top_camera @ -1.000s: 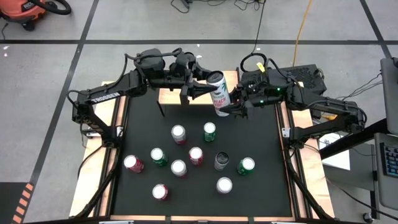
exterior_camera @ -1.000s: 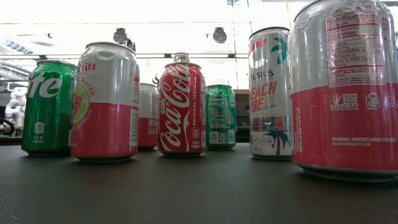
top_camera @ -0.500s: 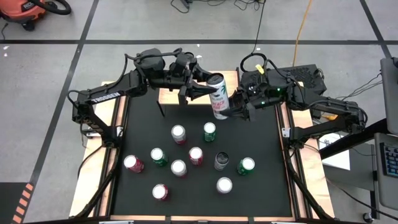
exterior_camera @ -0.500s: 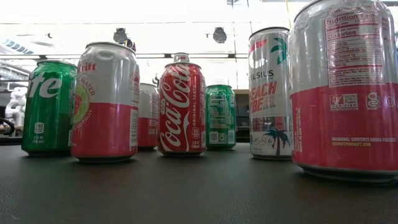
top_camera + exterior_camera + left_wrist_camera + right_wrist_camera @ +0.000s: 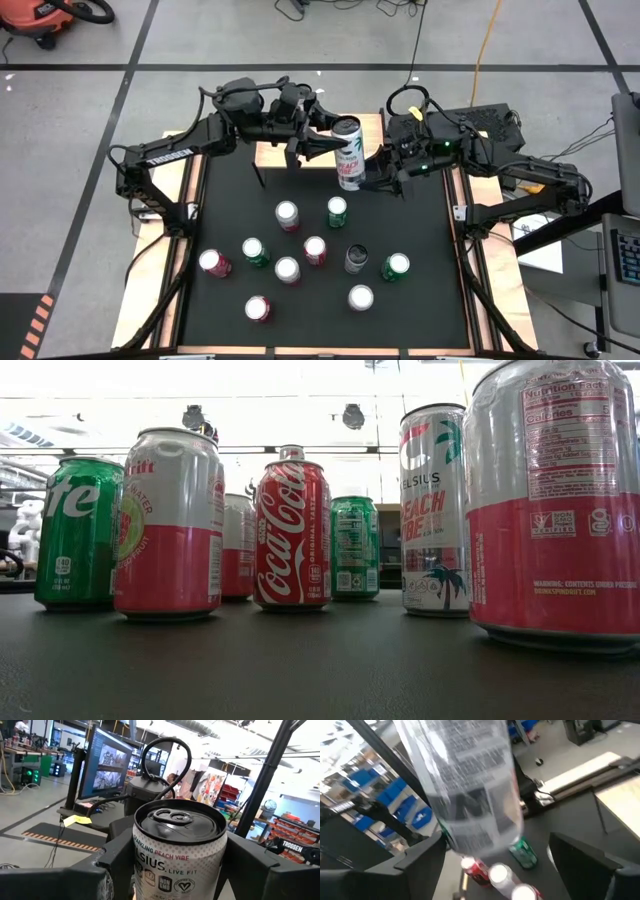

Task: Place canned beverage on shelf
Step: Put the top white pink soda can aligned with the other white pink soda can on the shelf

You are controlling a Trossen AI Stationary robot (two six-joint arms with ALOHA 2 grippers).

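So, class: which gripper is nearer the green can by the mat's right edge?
Right. The right gripper hovers just beyond the green can; the left gripper, holding the tall can, is farther off, over toward the shelf.

You have open black mat [image 5: 420,215] between the raised Celsius can [image 5: 347,160] and the standing cans below. That cluster of upright cans [image 5: 300,255] crowds the middle. Both arms close in around the shelf [image 5: 275,155].
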